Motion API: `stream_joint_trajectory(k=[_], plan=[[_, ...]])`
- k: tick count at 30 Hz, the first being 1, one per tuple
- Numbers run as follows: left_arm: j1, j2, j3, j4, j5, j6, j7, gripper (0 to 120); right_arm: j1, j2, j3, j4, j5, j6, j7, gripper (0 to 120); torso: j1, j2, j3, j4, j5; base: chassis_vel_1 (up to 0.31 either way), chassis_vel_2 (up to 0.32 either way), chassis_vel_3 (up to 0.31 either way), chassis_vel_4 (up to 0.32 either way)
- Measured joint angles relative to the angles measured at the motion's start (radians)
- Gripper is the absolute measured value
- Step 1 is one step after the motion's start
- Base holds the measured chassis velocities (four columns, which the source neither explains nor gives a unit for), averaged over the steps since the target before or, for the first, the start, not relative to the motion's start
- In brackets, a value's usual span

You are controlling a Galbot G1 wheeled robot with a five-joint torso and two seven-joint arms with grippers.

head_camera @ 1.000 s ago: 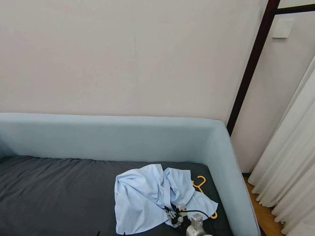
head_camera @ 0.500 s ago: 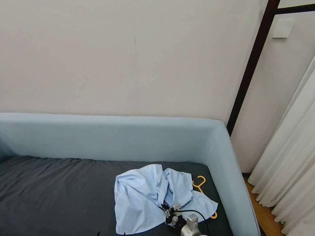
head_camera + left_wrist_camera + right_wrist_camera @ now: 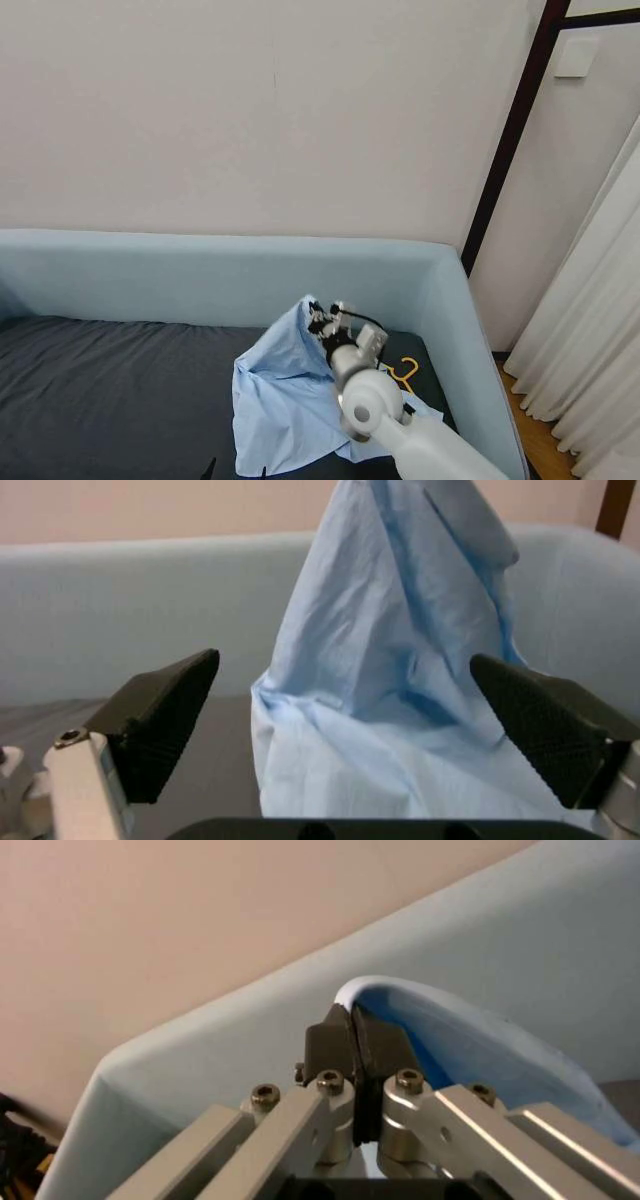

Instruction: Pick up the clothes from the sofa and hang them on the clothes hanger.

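Against the pale sofa back (image 3: 150, 275), the right gripper (image 3: 318, 318) is pinching the light blue shirt (image 3: 275, 385) by a fold, holding its top above the dark seat (image 3: 100, 390), while the left gripper (image 3: 340, 667) is hovering wide open facing it.

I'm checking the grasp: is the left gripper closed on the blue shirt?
No, the left gripper has its fingers wide apart, with the blue shirt hanging beyond them from the shut right gripper.

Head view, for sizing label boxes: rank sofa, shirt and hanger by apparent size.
1. Sofa.
2. Shirt, held up by the right claw.
3. Hanger, smallest as seen, though partly hidden.
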Motion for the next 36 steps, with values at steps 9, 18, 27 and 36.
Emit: stream_joint_trajectory(k=[9, 18, 27, 36], plan=[[-0.185, 0.186, 0.078, -0.176, -0.275, 0.204, -0.031, 99, 0.088, 0.088, -0.030, -0.007, -0.006, -0.005, 0.162, 0, 0.000, 0.000, 0.000, -0.0010, 0.0005, 0.000, 0.000, 0.000, 0.000], [-0.431, 0.283, 0.270, -0.194, -0.462, 0.345, -0.093, 99, 0.076, 0.080, -0.040, -0.005, -0.012, -0.007, 0.187, 0, 0.000, 0.000, 0.000, -0.0007, 0.0006, 0.000, 0.000, 0.000, 0.000], [-0.742, 0.188, 0.488, -0.012, -0.540, 0.414, -0.202, 97, 0.071, 0.077, -0.035, 0.002, -0.011, -0.013, 0.198, 0, 0.000, 0.000, 0.000, -0.0012, 0.0006, 0.000, 0.000, 0.000, 0.000], [-0.823, 0.101, 0.567, 0.088, -0.548, 0.432, -0.257, 96, 0.056, 0.069, -0.033, 0.007, -0.012, -0.018, 0.188, 0, 0.000, 0.000, 0.000, -0.0008, 0.0007, 0.000, 0.000, 0.000, 0.000]])
